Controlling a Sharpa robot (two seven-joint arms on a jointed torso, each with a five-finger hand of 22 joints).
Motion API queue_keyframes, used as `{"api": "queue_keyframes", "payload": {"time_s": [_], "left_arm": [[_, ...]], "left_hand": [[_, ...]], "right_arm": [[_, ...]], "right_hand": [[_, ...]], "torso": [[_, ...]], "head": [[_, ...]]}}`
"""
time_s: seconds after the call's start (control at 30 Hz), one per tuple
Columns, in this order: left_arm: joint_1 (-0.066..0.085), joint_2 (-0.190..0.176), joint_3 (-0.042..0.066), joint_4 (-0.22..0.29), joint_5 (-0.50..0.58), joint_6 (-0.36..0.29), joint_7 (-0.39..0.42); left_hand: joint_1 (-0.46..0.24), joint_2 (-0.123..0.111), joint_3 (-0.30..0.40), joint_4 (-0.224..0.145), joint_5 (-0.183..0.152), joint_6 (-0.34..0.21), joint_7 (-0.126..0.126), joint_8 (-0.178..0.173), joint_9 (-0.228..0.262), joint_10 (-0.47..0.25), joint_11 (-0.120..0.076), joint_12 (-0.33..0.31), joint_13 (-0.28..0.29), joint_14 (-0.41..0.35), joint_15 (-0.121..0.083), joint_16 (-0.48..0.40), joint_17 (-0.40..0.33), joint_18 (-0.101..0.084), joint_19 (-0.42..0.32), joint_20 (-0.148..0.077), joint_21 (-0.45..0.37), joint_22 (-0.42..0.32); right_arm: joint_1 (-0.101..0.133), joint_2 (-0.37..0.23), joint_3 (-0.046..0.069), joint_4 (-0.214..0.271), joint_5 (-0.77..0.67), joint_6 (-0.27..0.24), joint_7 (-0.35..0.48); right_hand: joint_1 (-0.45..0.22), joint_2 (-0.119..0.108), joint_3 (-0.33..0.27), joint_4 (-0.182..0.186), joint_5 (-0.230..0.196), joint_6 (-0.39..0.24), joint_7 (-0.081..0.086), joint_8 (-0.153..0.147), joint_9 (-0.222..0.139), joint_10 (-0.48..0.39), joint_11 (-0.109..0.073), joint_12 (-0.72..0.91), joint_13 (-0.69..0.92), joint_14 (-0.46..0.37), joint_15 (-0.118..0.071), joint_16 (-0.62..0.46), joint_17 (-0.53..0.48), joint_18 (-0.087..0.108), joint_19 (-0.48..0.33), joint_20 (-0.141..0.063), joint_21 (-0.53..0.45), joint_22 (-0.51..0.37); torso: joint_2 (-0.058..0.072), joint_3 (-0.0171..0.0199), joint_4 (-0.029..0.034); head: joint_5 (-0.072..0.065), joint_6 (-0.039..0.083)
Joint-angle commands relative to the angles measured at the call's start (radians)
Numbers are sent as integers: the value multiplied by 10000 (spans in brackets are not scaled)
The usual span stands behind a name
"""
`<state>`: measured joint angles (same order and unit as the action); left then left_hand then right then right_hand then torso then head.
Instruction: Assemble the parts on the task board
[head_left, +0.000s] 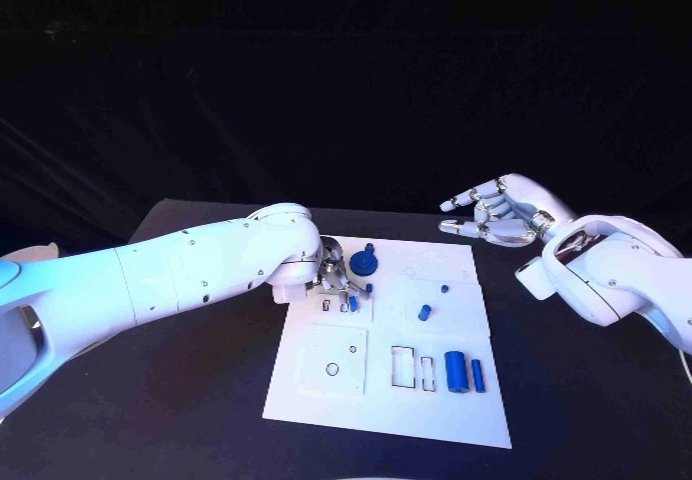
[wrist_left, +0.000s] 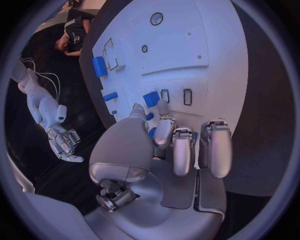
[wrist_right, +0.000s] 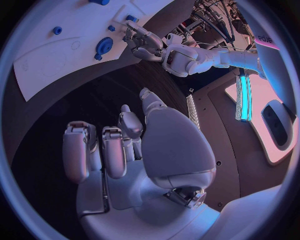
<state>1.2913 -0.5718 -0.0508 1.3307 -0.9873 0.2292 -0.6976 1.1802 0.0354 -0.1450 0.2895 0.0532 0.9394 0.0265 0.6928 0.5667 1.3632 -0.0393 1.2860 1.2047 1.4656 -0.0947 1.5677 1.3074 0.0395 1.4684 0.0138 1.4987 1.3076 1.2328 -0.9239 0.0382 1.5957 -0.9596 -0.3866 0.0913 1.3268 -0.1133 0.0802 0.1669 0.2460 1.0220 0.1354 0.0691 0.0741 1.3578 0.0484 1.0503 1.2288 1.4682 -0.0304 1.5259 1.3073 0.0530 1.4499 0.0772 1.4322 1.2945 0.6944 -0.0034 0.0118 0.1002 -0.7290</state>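
The white task board (head_left: 433, 420) lies in the middle of the black table. My left hand (head_left: 335, 280) is low over its far left part and reaches for a small blue block (wrist_left: 151, 98) with thumb and a finger, right beside two narrow slots (wrist_left: 187, 96). The block's tip (head_left: 352, 302) shows just below the fingers. A round blue gear-like part (head_left: 366, 263) sits close beside that hand. My right hand (head_left: 498, 215) hovers off the board's far right corner, fingers apart and empty.
On the board lie a blue peg (head_left: 444, 288), a short blue piece (head_left: 424, 312), a blue cylinder (head_left: 456, 372) and a thin blue bar (head_left: 477, 375) beside rectangular cut-outs (head_left: 402, 367). Bare black table (head_left: 591, 400) surrounds the board.
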Motion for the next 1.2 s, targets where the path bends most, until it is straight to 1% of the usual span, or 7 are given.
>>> {"api": "queue_keyframes", "payload": {"time_s": [0.03, 0.2, 0.33, 0.67, 0.83, 1.1, 1.2], "left_arm": [[7, 60, 1, -15, -42, 252, -561], [5, 105, 0, -40, -42, 350, -563], [5, 124, -1, -65, -42, 399, -565], [4, 149, -4, -80, -42, 504, -568], [4, 175, -4, -91, -42, 539, -566], [4, 206, -4, -113, -42, 593, -561], [4, 213, -4, -113, -9, 573, -559]], "left_hand": [[153, -25, 182, 1, -40, -73, 1, 65, 49, 89, -14, 64, 23, 1052, -41, 31, 2634, -138, 602, -37, 46, 1406], [193, -228, 772, 22, -40, -111, 6, 89, 172, 97, -19, 71, 52, 1052, -39, 31, 2634, -141, 603, -38, 56, 1433], [139, -342, 1036, 20, -41, -112, 1, 100, 231, 113, -18, 90, 85, 1052, -40, 31, 2634, -146, 609, -36, 70, 1461], [209, -427, 1404, -9, -39, -116, -10, 104, 299, 127, -28, 102, 112, 1052, -47, 31, 2634, -149, 614, -38, 80, 1485], [504, -465, 1868, -64, -38, -140, -35, 85, 346, 124, -52, 92, 117, 1052, -63, 31, 2634, -152, 617, -48, 89, 1507], [753, -637, 2456, -66, -30, -159, -45, 45, 405, 123, -60, 79, 126, 1052, -73, 31, 2634, -157, 622, -60, 100, 1535], [1163, -580, 3016, -208, 9, -209, -69, -23, 422, 105, -84, 46, 113, 1052, -92, 31, 2634, -155, 620, -77, 99, 1539]], "right_arm": [[-11, 24, -1, -3, -49, 138, 20], [-14, 36, -2, -11, -49, 149, 22], [-15, 36, -2, -14, -49, 154, 22], [-16, 38, -3, -14, -49, 160, 20], [-17, 46, -3, -18, -49, 165, 23], [-22, 60, -4, -24, -50, 171, 34], [-23, 60, -5, -22, -50, 172, 37]], "right_hand": [[68, 68, -27, -12, 61, 57, -36, 28, 13, -49, -44, -45, -16, 850, 12, -56, 1940, 60, -30, -16, -53, -12], [78, 74, -26, -17, 75, 58, -36, 27, 13, -47, -45, -39, -13, 852, 11, -52, 1946, 59, -28, -17, -52, -9], [78, 74, -26, -17, 75, 58, -36, 27, 13, -47, -45, -39, -13, 852, 11, -52, 1946, 59, -28, -17, -52, -9], [78, 74, -26, -17, 75, 58, -36, 27, 13, -47, -45, -39, -13, 852, 11, -52, 1946, 59, -28, -17, -52, -9], [78, 74, -26, -17, 75, 58, -36, 27, 13, -47, -45, -39, -13, 852, 11, -52, 1946, 59, -28, -17, -52, -9], [78, 74, -26, -17, 75, 58, -36, 27, 13, -47, -45, -39, -13, 852, 11, -52, 1946, 59, -28, -17, -52, -9], [85, 94, -26, -16, 97, 59, -35, 25, 12, -36, -45, -18, -1, 854, 10, -47, 1954, 59, -27, -19, -53, -9]], "torso": [[5, -2, 0], [7, 1, -1], [8, 3, 4], [11, 1, -1], [12, 1, 0], [16, 7, 4], [20, 3, 2]], "head": [[-10, -19], [-12, -45], [-9, -47], [0, -64], [0, -68], [4, -84], [4, -89]]}}
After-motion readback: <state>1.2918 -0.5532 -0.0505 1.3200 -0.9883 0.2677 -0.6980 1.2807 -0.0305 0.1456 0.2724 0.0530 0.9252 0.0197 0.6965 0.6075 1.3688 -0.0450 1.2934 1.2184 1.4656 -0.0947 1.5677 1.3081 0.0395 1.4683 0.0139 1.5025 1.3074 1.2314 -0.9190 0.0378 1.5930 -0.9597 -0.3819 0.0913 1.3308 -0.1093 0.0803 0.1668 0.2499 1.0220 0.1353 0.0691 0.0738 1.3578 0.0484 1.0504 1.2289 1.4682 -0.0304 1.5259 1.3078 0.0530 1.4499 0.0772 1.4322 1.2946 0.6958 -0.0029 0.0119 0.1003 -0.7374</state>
